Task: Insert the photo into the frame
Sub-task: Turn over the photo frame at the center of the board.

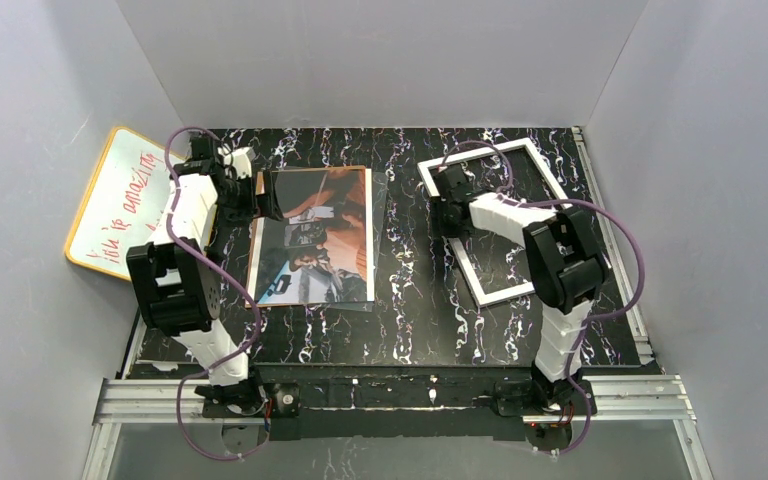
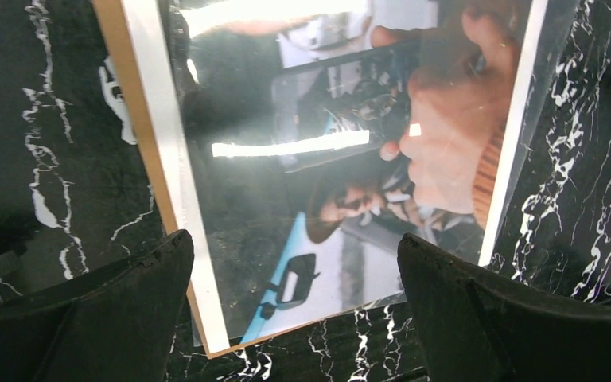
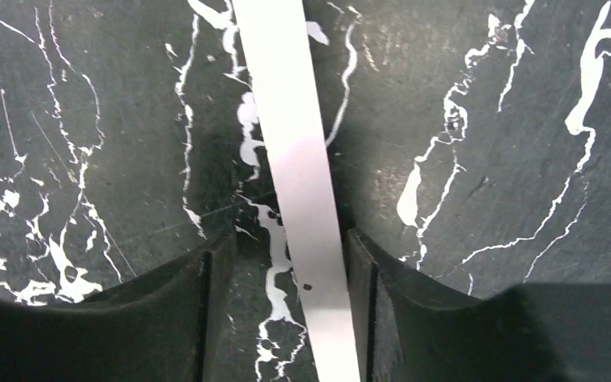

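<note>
The photo [image 1: 320, 235] lies face up on the black marbled table, left of centre, with a dark and reddish picture. In the left wrist view the photo [image 2: 326, 159] fills the upper middle, glare across it. My left gripper [image 1: 260, 200] hovers at its left edge, and the left gripper [image 2: 294, 243] is open, nothing between its fingers. The white frame [image 1: 550, 170] lies flat at the right. My right gripper [image 1: 448, 195] is down on its left side. In the right wrist view the right gripper [image 3: 289, 239] straddles a white bar of the frame [image 3: 294, 143]. The right finger touches the bar; a gap remains at the left finger.
A brown backing board [image 2: 139, 159] shows under the photo's edge, and a clear sheet [image 2: 557, 48] overhangs its other side. An orange-rimmed whiteboard [image 1: 110, 205] with red writing leans at the far left. Grey walls enclose the table on three sides.
</note>
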Motion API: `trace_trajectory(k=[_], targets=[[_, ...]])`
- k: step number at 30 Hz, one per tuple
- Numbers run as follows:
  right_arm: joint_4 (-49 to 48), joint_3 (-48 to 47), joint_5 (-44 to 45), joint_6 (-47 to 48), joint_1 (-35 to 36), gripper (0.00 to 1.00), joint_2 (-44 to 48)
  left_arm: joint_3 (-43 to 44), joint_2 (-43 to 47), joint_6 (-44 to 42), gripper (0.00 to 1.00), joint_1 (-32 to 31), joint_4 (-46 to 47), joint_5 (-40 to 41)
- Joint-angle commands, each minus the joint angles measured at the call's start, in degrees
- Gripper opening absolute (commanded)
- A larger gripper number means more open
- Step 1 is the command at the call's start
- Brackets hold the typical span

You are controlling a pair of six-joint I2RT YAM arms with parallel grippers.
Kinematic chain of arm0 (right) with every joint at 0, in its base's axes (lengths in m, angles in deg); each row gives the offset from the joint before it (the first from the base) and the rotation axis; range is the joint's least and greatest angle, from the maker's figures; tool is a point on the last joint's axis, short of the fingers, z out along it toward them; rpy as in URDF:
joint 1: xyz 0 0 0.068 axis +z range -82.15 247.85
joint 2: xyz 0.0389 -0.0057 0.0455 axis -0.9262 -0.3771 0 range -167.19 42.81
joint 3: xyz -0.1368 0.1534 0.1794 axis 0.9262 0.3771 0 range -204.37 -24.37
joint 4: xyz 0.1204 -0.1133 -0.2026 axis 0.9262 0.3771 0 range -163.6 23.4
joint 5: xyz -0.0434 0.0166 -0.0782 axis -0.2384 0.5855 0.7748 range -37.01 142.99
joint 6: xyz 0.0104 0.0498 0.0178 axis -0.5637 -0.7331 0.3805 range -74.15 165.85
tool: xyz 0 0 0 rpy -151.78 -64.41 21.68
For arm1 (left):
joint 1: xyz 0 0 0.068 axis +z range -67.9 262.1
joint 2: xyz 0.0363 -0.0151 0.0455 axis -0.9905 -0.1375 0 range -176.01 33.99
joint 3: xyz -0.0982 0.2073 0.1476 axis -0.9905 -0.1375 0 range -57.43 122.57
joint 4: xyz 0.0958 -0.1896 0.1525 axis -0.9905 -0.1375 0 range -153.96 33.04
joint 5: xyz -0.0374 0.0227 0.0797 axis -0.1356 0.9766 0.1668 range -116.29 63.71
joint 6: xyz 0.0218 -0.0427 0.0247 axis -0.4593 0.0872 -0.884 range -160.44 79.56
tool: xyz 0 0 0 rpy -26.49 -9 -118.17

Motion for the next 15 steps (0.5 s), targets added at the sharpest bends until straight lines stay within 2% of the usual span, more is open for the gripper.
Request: trace_trajectory(k=[1, 8, 15], targets=[[5.2, -4.4, 7.7, -0.1, 3.2, 0.57, -3.0, -1.2, 3.6, -0.8, 0.98, -2.8, -2.6, -0.8], [7.5, -7.7, 7.3, -4.1, 3.7, 0.29, -3.6, -0.6, 3.7, -1.0, 0.98, -7.4, -3.8, 0.7], [9.9, -14.1, 1.3, -8.9, 6.2, 0.09, -1.1, 0.6, 3.8, 0.0, 0.98, -13.6, -4.2, 1.1]])
